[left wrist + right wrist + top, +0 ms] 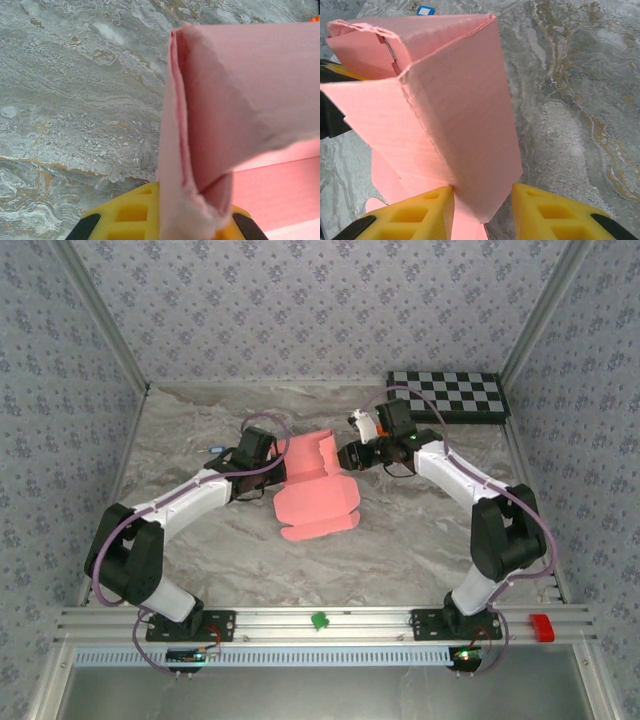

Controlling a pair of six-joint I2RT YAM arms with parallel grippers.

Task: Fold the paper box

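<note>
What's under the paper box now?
The paper box lies flat on the marble table at its near half; rear flaps are raised. Anything beneath the flat part is covered.

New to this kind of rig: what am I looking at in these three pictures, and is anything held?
Two robot arms are bolted at the near edge of a marble-patterned table. The wide picture looks down from above and behind them; the other two come from a camera on each wrist, the yellow pieces being that arm's fingers. A pink card sheet, the paper box, lies on the table, its far end folded up. The right gripper stands part open beside a raised corner. A raised flap sits between the fingers of the left gripper; they pinch it. A checkerboard lies far right.
</note>
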